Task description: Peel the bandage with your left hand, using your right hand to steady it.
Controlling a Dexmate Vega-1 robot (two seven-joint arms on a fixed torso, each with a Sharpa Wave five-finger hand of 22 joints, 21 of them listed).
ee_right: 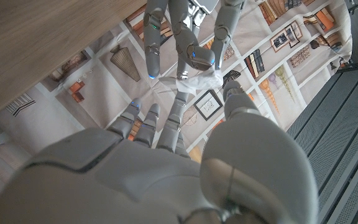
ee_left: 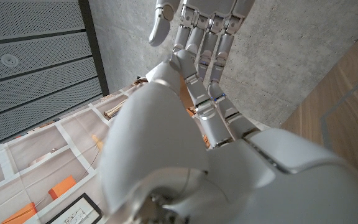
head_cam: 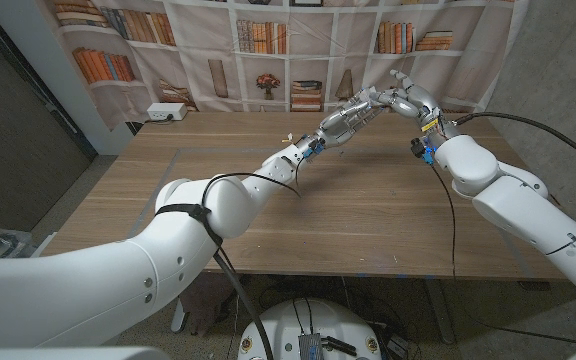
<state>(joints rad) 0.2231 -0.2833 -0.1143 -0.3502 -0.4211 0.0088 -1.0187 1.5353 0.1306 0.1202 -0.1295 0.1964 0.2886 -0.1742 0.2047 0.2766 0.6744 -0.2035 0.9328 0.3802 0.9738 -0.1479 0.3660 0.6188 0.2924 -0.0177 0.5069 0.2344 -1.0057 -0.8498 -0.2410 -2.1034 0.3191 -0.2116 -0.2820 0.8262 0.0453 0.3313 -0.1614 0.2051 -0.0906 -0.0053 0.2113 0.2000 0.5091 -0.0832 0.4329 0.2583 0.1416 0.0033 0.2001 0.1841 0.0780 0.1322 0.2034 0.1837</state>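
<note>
The bandage [ee_right: 194, 83] is a thin white wrapper held up in the air over the far part of the table. In the right wrist view my right hand [ee_right: 166, 124] reaches toward its near edge with thumb and fingertips open, and my left hand [ee_right: 182, 37] comes in from the opposite side with its fingertips closed on the other edge. In the head view the left hand [head_cam: 348, 118] and right hand [head_cam: 408, 100] meet fingertip to fingertip above the table's far edge; the bandage is too small to make out there. The left wrist view has my left hand [ee_left: 210, 112] reaching toward the right hand [ee_left: 197, 18].
The wooden table [head_cam: 268, 220] stretches bare below both arms. A white socket box [head_cam: 165, 112] sits at its far left corner and a small pale scrap [head_cam: 288, 140] lies near the left forearm. A bookshelf-print curtain [head_cam: 218, 50] hangs behind.
</note>
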